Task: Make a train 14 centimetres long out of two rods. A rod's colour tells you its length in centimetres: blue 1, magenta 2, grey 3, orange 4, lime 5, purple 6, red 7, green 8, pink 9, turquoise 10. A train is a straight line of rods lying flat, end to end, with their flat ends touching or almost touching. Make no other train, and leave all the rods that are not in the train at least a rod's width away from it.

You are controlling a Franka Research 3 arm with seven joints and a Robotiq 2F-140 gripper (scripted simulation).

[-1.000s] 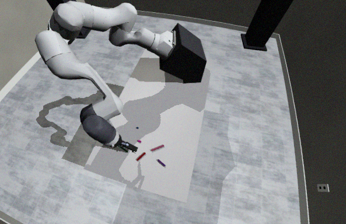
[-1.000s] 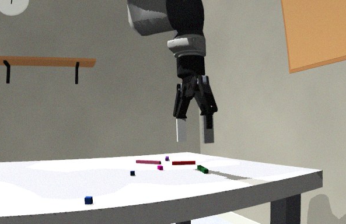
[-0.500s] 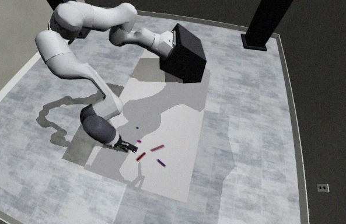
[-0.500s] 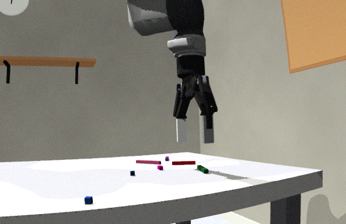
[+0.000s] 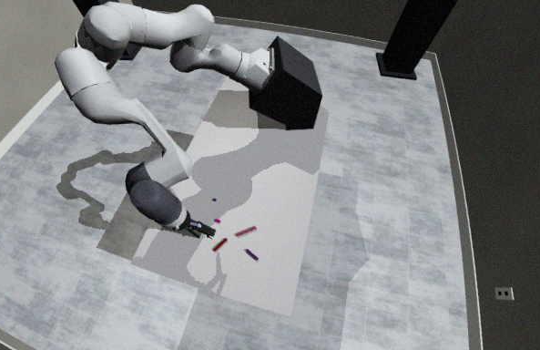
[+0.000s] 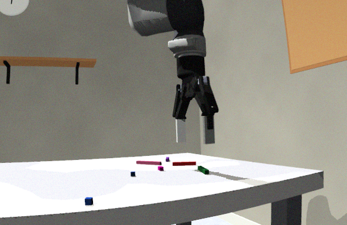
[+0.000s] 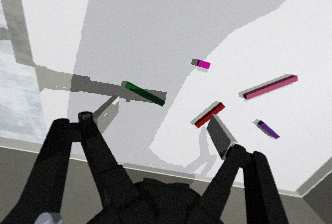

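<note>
A green rod (image 5: 193, 233) (image 6: 203, 170) (image 7: 144, 94) lies flat, partly hidden by the fingers in the top view. A purple rod (image 5: 251, 254) (image 6: 167, 159) (image 7: 268, 129) lies apart from it. A red rod (image 5: 219, 244) (image 6: 184, 163) (image 7: 209, 115) lies between them, with a pink rod (image 5: 246, 231) (image 6: 148, 162) (image 7: 271, 87) beyond it. No rods touch. My gripper (image 5: 211, 233) (image 6: 195, 142) (image 7: 165, 113) is open and empty, high above the table near the green and red rods.
A short magenta rod (image 5: 217, 221) (image 6: 160, 168) (image 7: 204, 64) lies behind the red one. A small blue rod (image 5: 214, 200) (image 6: 133, 174) lies farther off, and another blue rod (image 6: 89, 201) near the table edge in the exterior view. A black box (image 5: 290, 87) is at the back.
</note>
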